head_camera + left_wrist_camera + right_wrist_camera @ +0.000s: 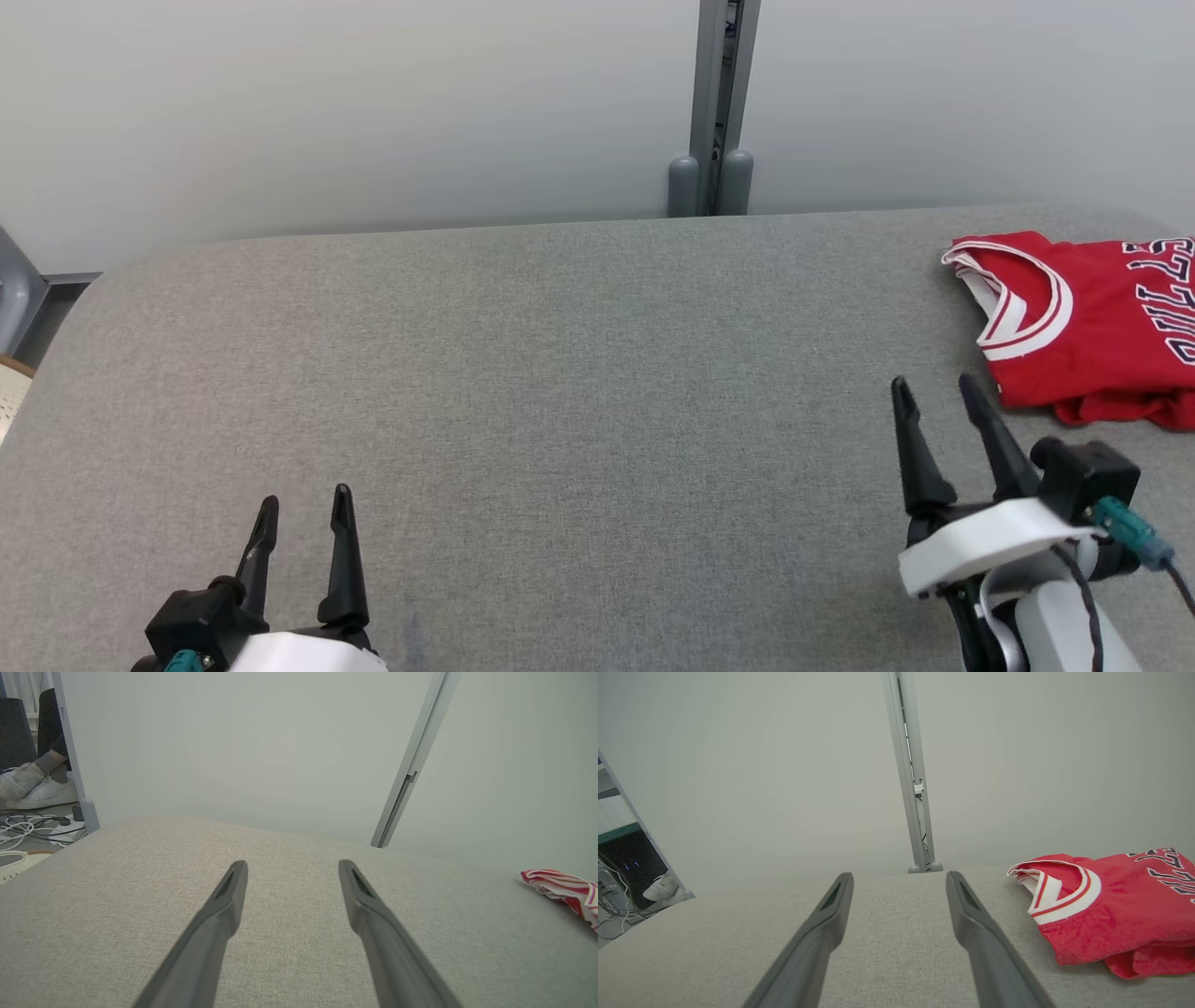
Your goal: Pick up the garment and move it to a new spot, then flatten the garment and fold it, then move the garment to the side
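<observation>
Where the left wrist view looks aside, shoes point(37, 791); left claw point(305, 497), right claw point(933, 381) wide, empty.

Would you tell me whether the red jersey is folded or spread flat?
Folded: the red jersey lies compact, with layers doubled and bunched at its lower edge.

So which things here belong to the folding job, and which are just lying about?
Job:
- jersey, red, at the right end of the table
- left gripper and right gripper, both open and empty

Lying about:
- post behind the table
- a person's shoes and cables, off to the left
</observation>
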